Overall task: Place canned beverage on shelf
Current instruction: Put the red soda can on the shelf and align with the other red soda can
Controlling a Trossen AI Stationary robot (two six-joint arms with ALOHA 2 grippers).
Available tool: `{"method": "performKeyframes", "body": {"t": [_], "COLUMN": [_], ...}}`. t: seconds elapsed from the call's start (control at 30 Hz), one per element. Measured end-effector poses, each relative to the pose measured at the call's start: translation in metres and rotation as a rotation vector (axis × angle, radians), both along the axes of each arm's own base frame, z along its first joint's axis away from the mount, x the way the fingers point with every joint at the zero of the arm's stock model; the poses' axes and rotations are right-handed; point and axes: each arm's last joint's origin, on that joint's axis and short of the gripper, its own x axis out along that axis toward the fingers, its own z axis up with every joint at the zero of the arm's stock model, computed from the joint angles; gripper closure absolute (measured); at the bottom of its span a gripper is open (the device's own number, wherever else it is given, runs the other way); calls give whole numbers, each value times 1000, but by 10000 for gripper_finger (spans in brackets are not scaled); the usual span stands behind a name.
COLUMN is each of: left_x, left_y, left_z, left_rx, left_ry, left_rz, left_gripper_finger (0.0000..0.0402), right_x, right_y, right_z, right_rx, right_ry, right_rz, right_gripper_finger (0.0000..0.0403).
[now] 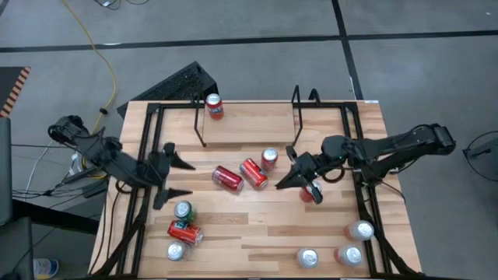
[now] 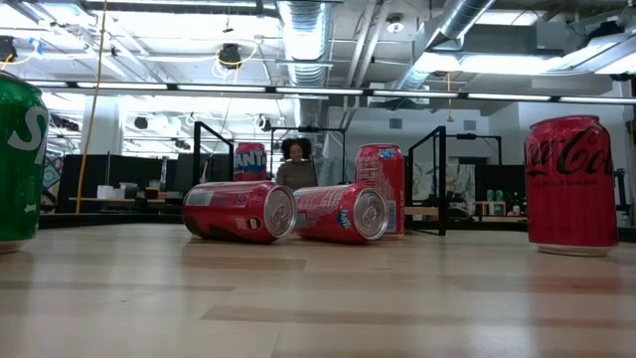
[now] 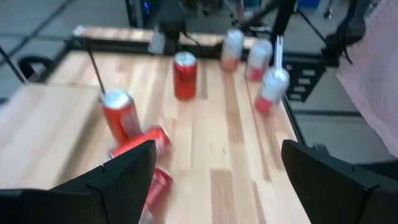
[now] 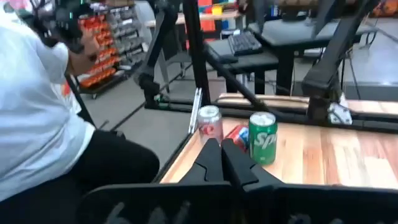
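Black keyboard (image 1: 177, 82) on dark desk beyond wooden table (image 1: 257, 233). Yellow cable (image 1: 99, 54) trails across floor. Person in white shirt (image 4: 37, 124) beside table edge.

I can read black Coca-Cola writing running across the side of a red can (image 2: 570, 184) that stands near the right edge of the table. A red can (image 2: 250, 160) on the shelf at the far edge shows part of the word Fanta. A green can (image 4: 263, 137) near the left edge says Sprite. Other cans' words are too blurry.
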Motion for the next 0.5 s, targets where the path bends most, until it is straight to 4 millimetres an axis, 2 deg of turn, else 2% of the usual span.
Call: {"method": "performKeyframes", "body": {"t": [0.13,0.27,0.5], "left_x": [2,4,16], "left_y": [-12,-24,-40], "left_z": [-10,-15,-31], "left_rx": [-1,6,56], "left_ry": [35,60,138], "left_rz": [-3,-30,-43], "left_gripper_finger": [70,70,70], "right_x": [6,11,24], "right_y": [7,10,12], "right_z": [-1,-5,-20], "right_rx": [25,40,8], "right_ry": [-29,-5,50], "right_rz": [9,-55,-199], "right_gripper_finger": [403,399,359]}}
